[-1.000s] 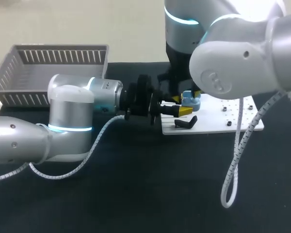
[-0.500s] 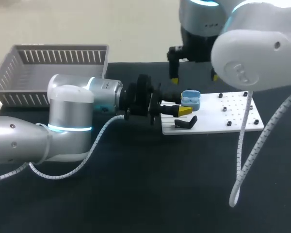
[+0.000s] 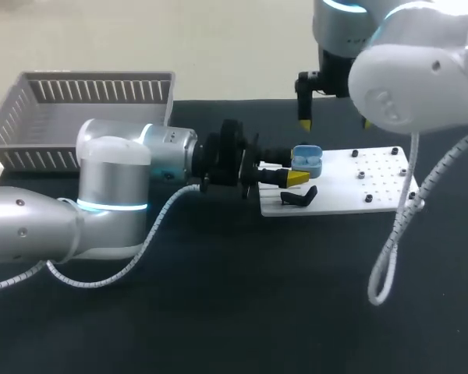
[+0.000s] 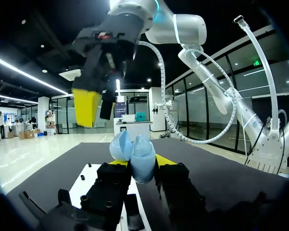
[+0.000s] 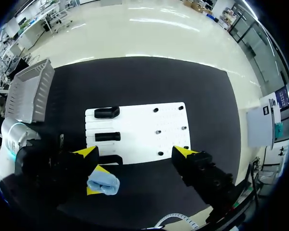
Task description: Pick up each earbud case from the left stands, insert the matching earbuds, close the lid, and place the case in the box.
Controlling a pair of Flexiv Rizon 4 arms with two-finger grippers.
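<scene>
Gripped by left gripper (image 3: 292, 173) over the white board's (image 3: 374, 187) left edge: blue earbud case (image 3: 306, 160), long axis along the fingers, lid swung open at far end. Raised above the board, fingers spread wide, holding nothing: right gripper (image 5: 135, 153)

Blue case (image 3: 306, 159), white board (image 3: 378, 187) — grey basket (image 3: 31, 132)

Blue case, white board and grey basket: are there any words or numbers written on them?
None that can be read.
The blue case is plain, with no print.
The white board shows no writing.
The grey basket shows no label.
</scene>
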